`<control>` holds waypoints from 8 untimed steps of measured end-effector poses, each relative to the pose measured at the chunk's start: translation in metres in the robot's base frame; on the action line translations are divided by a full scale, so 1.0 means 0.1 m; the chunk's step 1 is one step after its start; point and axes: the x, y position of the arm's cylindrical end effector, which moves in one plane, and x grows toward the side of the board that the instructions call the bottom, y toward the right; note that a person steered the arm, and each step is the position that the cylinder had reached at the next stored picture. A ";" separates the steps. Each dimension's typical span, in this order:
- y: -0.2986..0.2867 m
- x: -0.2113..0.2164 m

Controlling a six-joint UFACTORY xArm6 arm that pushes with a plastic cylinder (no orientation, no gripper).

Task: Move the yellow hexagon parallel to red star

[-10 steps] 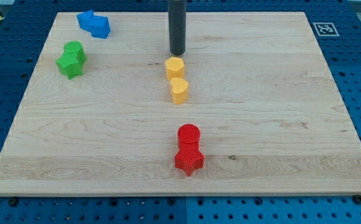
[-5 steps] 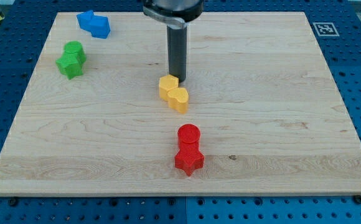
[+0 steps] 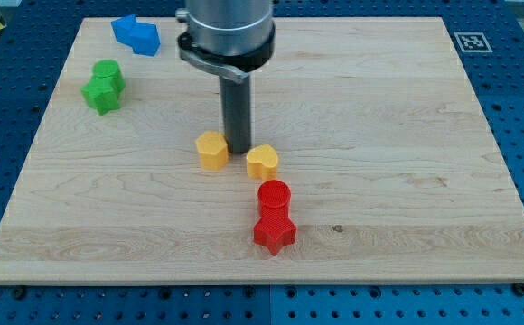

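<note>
Since the earlier frames my tip (image 3: 238,148) has come down the view and split the yellow pair. It now stands between the yellow hexagon (image 3: 212,150), touching on the view's left, and the yellow heart (image 3: 262,162) on the right. This end effector is a bare rod grasping nothing; the red cylinder (image 3: 274,196) and red star (image 3: 274,233) sit just below the heart on the surface (image 3: 407,162).

A yellow heart (image 3: 263,162) lies near the middle of the wooden table (image 3: 407,162). A red cylinder (image 3: 274,195) stands just below it, toward the bottom edge. Two blue blocks (image 3: 136,34) touch each other near the top left corner. Two green blocks (image 3: 104,86) sit together by the left edge.
</note>
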 end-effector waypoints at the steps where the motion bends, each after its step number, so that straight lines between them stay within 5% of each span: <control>1: -0.24 0.02; 5: -1.18 0.17; 8: -1.01 0.52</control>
